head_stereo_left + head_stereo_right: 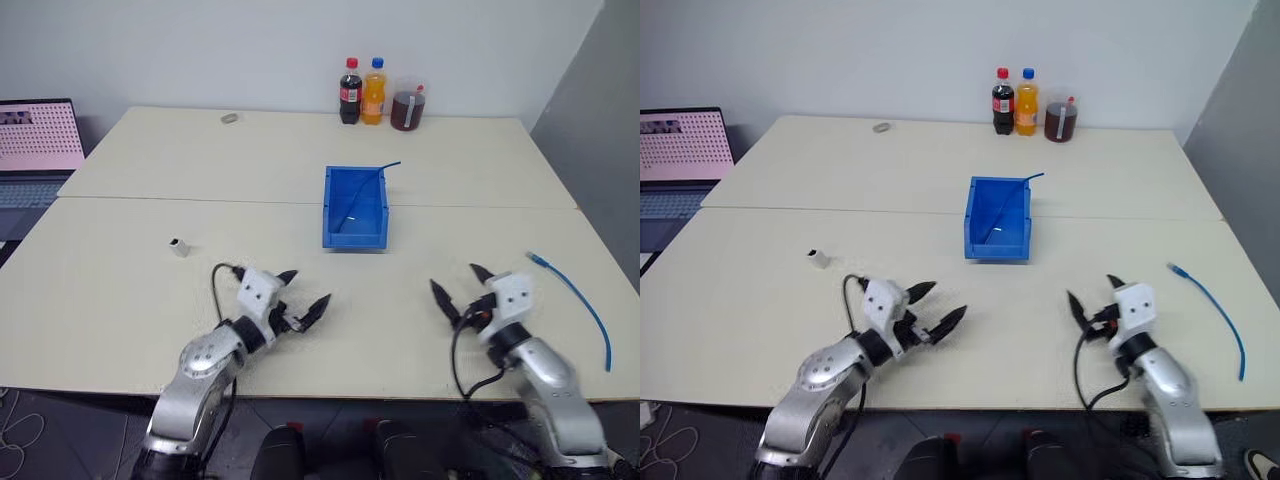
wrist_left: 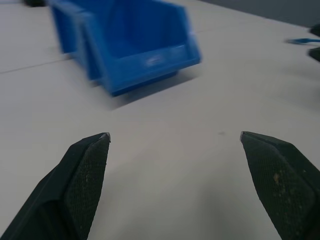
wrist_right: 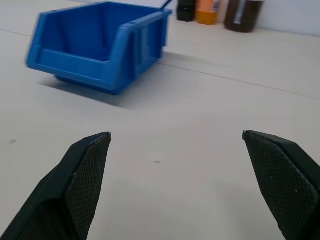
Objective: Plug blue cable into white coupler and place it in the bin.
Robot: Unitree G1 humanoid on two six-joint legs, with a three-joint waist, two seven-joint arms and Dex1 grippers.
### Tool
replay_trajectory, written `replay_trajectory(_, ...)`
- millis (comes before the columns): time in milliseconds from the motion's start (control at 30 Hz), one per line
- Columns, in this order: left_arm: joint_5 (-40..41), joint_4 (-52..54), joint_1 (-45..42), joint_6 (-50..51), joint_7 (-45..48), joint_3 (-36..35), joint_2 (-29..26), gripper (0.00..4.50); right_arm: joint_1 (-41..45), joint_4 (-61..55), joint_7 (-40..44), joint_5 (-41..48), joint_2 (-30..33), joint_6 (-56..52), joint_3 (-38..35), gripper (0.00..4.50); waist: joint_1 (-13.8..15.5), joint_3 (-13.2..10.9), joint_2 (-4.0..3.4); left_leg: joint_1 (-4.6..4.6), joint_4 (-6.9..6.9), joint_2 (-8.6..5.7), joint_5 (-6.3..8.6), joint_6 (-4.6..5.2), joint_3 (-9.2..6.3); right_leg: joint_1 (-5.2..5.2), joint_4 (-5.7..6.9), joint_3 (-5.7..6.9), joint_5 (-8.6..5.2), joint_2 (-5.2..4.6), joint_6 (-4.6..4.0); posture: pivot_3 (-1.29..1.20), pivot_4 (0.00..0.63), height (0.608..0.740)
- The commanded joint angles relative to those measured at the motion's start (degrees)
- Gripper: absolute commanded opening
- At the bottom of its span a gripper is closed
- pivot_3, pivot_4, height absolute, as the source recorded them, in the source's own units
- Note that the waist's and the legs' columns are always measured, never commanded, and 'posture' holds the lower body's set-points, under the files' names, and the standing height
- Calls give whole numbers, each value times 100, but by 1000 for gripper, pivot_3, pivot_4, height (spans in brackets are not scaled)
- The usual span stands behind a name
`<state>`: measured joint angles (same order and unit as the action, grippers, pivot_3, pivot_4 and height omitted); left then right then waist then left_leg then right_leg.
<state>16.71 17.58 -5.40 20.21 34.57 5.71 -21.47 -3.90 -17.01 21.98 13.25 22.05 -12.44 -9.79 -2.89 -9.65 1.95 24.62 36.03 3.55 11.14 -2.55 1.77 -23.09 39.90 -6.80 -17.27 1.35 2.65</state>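
Two black-fingered grippers hover over the pale table, both spread wide and holding nothing: the left gripper (image 1: 302, 292) and the right gripper (image 1: 457, 284). Right of the bright blue open-top plastic bin (image 1: 354, 207), the light sky-blue cable (image 1: 585, 304) lies running away from the table's near edge, just to the right of the right gripper. Inside the bin sits a thinner, darker blue cable (image 1: 368, 189) (one end poking over the far rim). Left of the bin, to the left of the left gripper, rests the tiny whitish boxy coupler (image 1: 179, 246).

Blue cable (image 1: 578, 299) lies right; white coupler (image 1: 179, 246) left; bin (image 1: 355, 208) centre.
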Motion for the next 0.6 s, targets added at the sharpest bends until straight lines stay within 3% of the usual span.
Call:
replay_trajectory(33, -43, 210, -643, 418, 273, 509, -59, 4379, 263, 444, 115, 416, 715, -629, -1045, 4495, 0, 0, 1, 0, 2, 0, 0, 0, 0, 4, 0, 0, 1, 0, 1, 0, 150, 740)
replay_trajectory(167, 0, 134, -1247, 600, 595, 847, -42, 4379, 710, 1615, 591, 564, 1619, -967, -1491, 4495, -28, 0, -2, -1, 3, -3, 0, 1, 2, 4, -1, -4, 3, 2, 3, 0, 150, 740)
replay_trajectory(300, 260, 114, -1643, 896, 998, 973, -76, 4379, 1520, 3490, 1376, 374, 2433, -1170, -1171, 4495, -75, -2, -7, -8, 0, 2, 0, 3, 1, 3, 0, -15, 3, 17, 2, 0, 150, 740)
replay_trajectory(533, 613, 156, -1787, 1246, 1540, 970, -254, 4379, 3239, 6340, 2254, -135, 2860, -702, -453, 4495, -158, -13, -14, -58, -4, 1, 1, 4, 1, 60, -14, -18, 0, 18, 0, 0, 150, 740)
replay_trajectory(600, 702, 170, -1796, 1315, 1673, 939, -323, 4500, 3478, 6743, 2541, -186, 2893, -525, -366, 4112, -176, -13, -15, -74, -5, 1, 2, 5, 0, 85, -30, -16, 0, 17, 0, 0, 150, 740)
